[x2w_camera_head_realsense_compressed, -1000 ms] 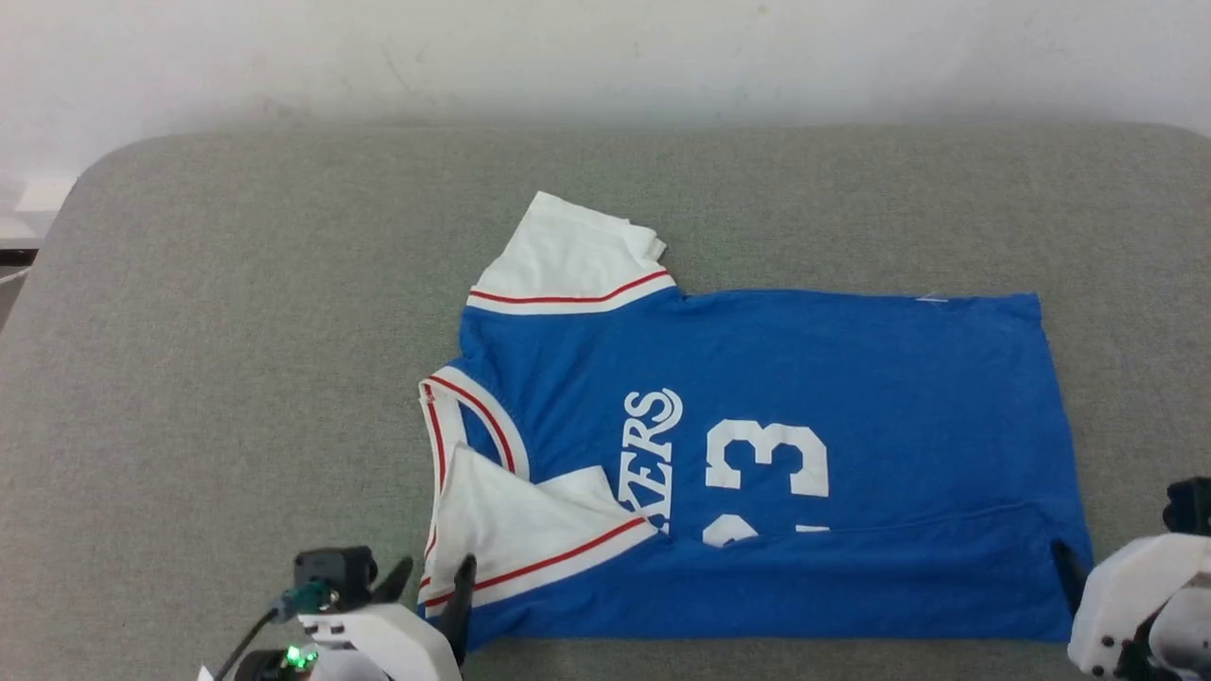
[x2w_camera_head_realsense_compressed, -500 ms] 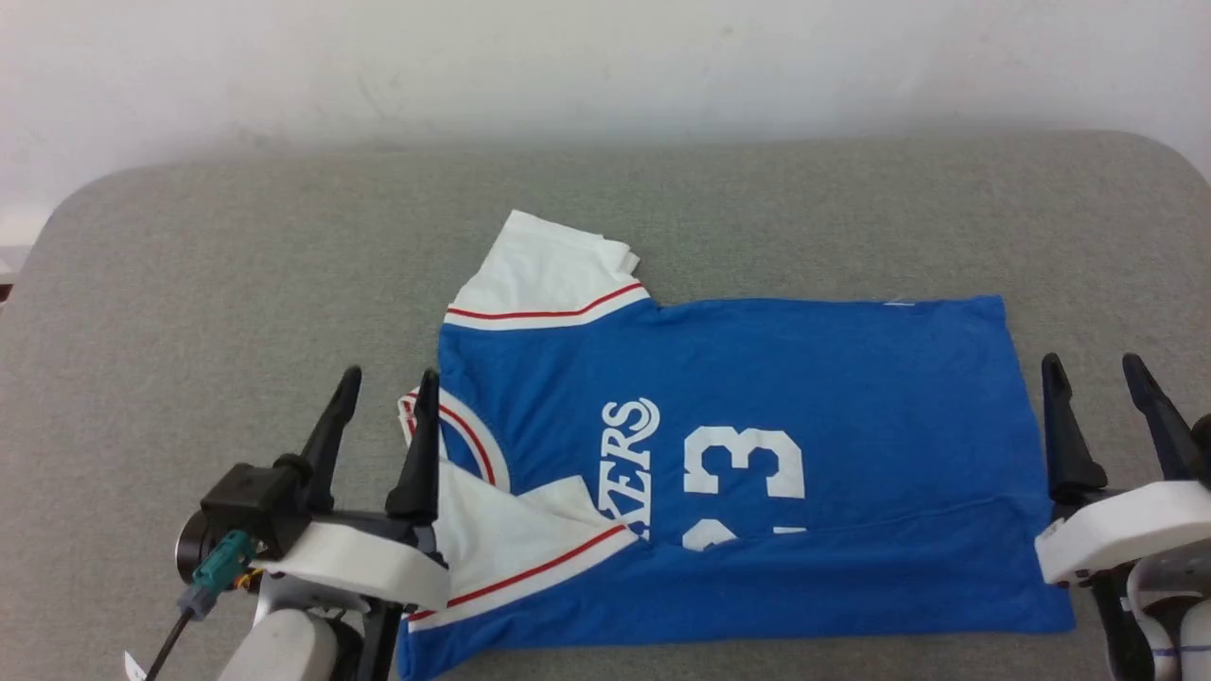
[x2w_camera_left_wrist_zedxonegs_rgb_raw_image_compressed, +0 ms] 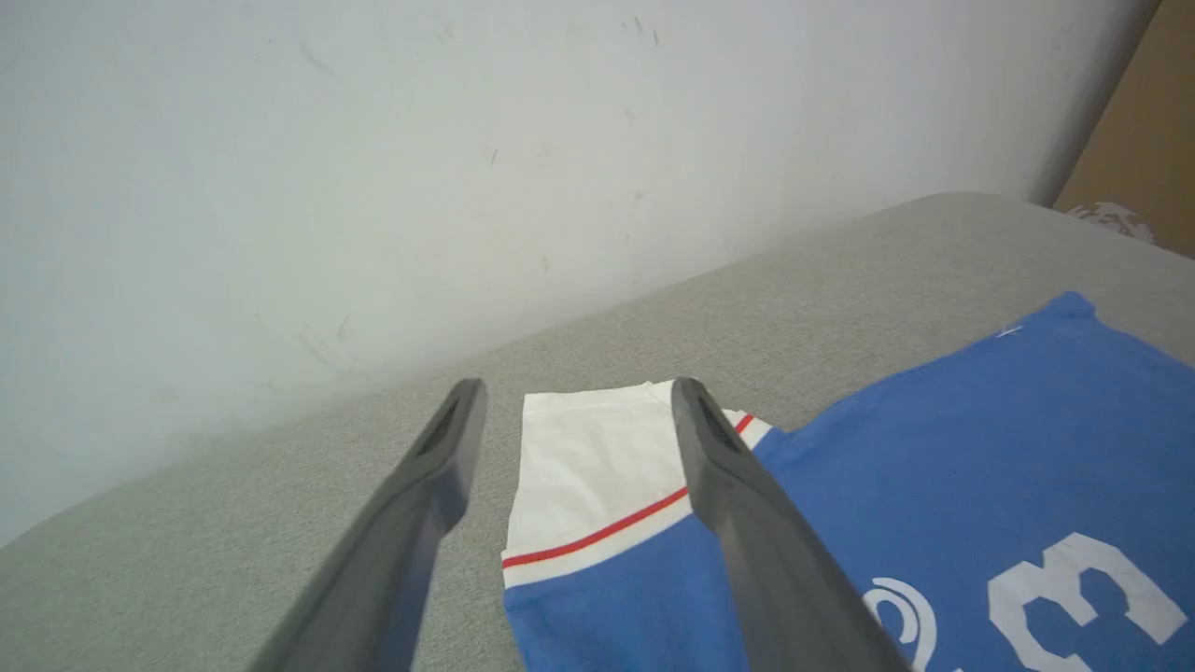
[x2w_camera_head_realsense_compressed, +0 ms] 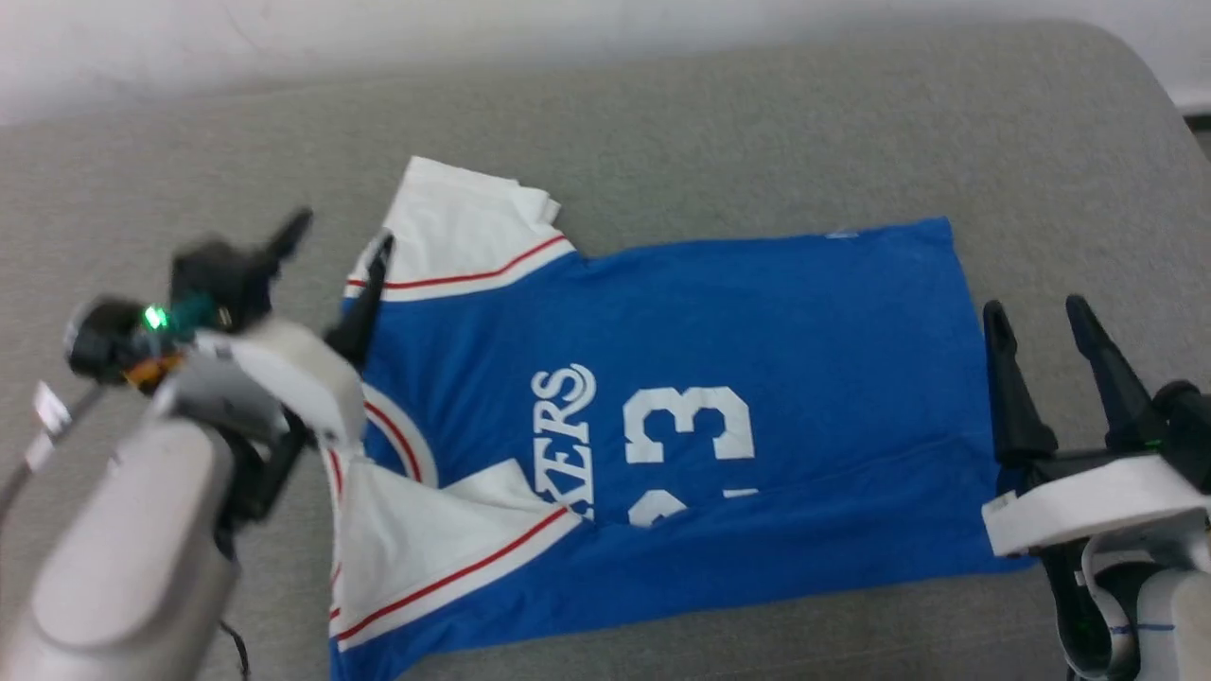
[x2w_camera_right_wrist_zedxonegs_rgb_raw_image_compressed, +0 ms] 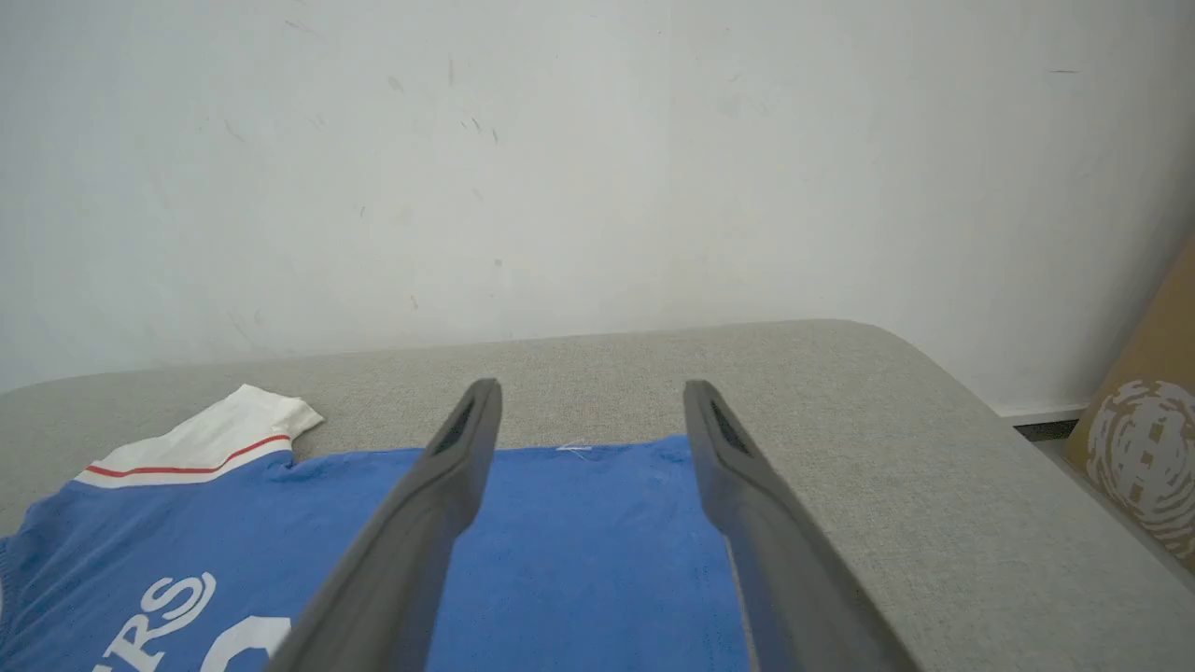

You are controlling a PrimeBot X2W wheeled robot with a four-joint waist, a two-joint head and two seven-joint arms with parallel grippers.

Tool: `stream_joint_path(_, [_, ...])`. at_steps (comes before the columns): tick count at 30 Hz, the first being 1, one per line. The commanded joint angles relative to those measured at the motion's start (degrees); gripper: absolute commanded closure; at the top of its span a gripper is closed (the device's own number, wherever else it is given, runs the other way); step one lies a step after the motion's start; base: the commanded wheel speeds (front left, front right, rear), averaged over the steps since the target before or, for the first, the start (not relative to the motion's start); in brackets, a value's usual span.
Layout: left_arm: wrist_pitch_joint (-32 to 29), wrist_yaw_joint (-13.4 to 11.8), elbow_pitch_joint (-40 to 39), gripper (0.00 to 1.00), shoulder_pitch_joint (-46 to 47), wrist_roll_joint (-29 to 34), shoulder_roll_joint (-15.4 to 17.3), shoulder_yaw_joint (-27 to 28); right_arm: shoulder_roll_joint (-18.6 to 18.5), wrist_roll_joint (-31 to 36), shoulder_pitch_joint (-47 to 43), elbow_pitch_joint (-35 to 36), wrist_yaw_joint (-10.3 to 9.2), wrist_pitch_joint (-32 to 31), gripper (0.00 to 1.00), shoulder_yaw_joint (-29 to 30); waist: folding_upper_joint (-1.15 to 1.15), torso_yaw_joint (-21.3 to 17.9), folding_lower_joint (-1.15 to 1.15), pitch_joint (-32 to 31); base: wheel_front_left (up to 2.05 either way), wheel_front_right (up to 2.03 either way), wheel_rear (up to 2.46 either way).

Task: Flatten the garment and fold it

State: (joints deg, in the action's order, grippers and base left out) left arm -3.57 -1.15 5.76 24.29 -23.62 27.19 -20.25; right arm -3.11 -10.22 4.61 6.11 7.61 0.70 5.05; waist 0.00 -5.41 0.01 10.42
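The garment [x2w_camera_head_realsense_compressed: 757, 331], a royal-blue jersey with white lettering and numbers, lies sideways on the grey table, collar to the left and hem to the right. Its near long edge is folded over the lower lettering, and the near white sleeve [x2w_camera_head_realsense_compressed: 416, 539] lies on the body. The far white sleeve [x2w_camera_head_realsense_compressed: 454, 218] sticks out flat. My left gripper [x2w_camera_head_realsense_compressed: 341, 235] hovers open by the far shoulder; in the left wrist view its fingers [x2w_camera_left_wrist_zedxonegs_rgb_raw_image_compressed: 439, 485] frame the far sleeve [x2w_camera_left_wrist_zedxonegs_rgb_raw_image_compressed: 588, 467]. My right gripper [x2w_camera_head_realsense_compressed: 1036, 307] stands open by the hem, holding nothing.
The grey padded table [x2w_camera_head_realsense_compressed: 757, 123] runs back to a white wall [x2w_camera_right_wrist_zedxonegs_rgb_raw_image_compressed: 560, 168]. Its rounded right corner [x2w_camera_right_wrist_zedxonegs_rgb_raw_image_compressed: 896, 345] drops off toward a brown cardboard box [x2w_camera_right_wrist_zedxonegs_rgb_raw_image_compressed: 1139, 439] on the floor. Bare grey fabric lies all around the jersey.
The head camera has shifted. My left gripper rose from the near sleeve and moved back to the far shoulder. My right gripper came up beside the hem. Both stayed open; the jersey lies unchanged.
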Motion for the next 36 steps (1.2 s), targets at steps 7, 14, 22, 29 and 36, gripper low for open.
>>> stream_joint_path(7, [-16.96,5.90,6.91,0.00,17.51,-1.58,6.63,-0.32,0.22,-4.38,3.28,-0.33,-0.12,2.37,0.00,-2.58,0.00,-11.24,-0.01,12.72,0.00,0.00,0.00])
stream_joint_path(14, [-31.81,7.62,17.82,0.00,31.30,-5.55,9.36,-0.53,0.23,-7.08,5.34,-3.16,-0.12,5.35,0.00,-4.93,0.00,-15.89,-0.01,17.63,0.00,0.00,0.00])
stream_joint_path(22, [-45.32,5.16,25.19,0.00,38.56,-9.11,10.02,0.94,0.23,-8.30,6.76,-4.43,-0.12,7.34,0.00,-6.04,0.00,-18.89,-0.01,20.00,0.00,0.00,0.00])
stream_joint_path(29, [-50.07,4.66,27.66,0.00,39.57,-6.06,13.45,-1.80,0.23,-9.36,6.82,-4.54,-0.12,8.04,0.00,-6.74,0.00,-19.68,-0.01,21.53,0.00,0.00,0.00])
stream_joint_path(36, [-53.33,6.18,28.87,0.10,37.11,-10.32,12.40,-1.55,0.23,-9.57,6.87,-4.55,-0.12,8.13,0.00,-6.89,0.00,-19.34,-0.01,22.17,0.00,0.00,0.00])
